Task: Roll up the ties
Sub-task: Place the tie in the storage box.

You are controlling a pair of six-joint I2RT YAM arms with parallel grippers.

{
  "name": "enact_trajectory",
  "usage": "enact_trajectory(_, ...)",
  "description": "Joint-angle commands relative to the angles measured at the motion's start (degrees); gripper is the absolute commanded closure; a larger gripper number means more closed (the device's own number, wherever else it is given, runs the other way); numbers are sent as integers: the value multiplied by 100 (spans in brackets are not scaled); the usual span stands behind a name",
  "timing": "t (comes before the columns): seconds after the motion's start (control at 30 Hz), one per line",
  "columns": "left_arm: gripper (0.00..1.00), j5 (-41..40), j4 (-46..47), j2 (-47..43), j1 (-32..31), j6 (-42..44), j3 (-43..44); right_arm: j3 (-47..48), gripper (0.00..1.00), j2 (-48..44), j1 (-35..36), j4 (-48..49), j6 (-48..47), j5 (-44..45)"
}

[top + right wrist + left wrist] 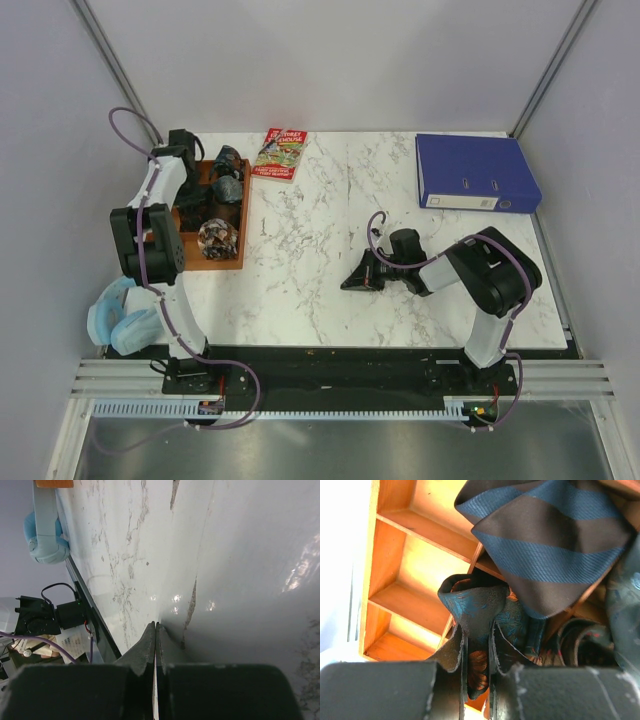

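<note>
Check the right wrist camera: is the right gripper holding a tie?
No, the right gripper is shut with nothing between its fingers, and only the marble table shows around them.

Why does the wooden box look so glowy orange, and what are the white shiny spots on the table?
Left wrist view: bright light overexposes the wooden tray, washing the left edge white; the fingers are close and blurred. Right wrist view: the spots are reflected glare on the marble table. Top view: even light, soft shadows.

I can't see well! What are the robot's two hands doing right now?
Left gripper: closed on a teal patterned tie.
Right gripper: closed, holding nothing.
</note>
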Motion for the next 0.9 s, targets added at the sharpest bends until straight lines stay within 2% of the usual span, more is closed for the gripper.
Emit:
enact_trajectory(0.0,98,-286,624,-229,-4,-348,-465,-105,100,208,51,-341,-320,160)
enact_trajectory(0.27,98,-251,1574,-774,-13,-832,-1846,-88,100,252,51,-332,-311,125)
enact_trajectory(0.37,98,-172,1628,-748,-13,-858,-1865,-88,100,252,51,-332,-311,116)
enact_trajectory(0.43,87,3,1584,-792,-13,-876,-1847,-79,100,261,51,-332,-311,107)
enact_trajectory(0.5,60,-22,1584,-932,-13,-937,-1891,-88,100,252,51,-332,-311,125)
enact_trajectory(0.67,39,-101,1584,-1152,-13,-867,-1970,-88,100,252,51,-332,-311,125)
enact_trajectory(0.7,30,-84,1575,-1239,-4,-850,-1988,-88,100,252,42,-332,-303,125)
enact_trajectory(0.77,21,-110,1584,-1345,-13,-858,-2040,-88,100,252,42,-332,-311,116)
enact_trajectory(0.8,13,-110,1575,-1389,-13,-858,-2049,-88,100,244,42,-332,-320,116)
enact_trajectory(0.87,5,-101,1575,-1512,-13,-858,-2058,-88,100,252,25,-332,-320,107)
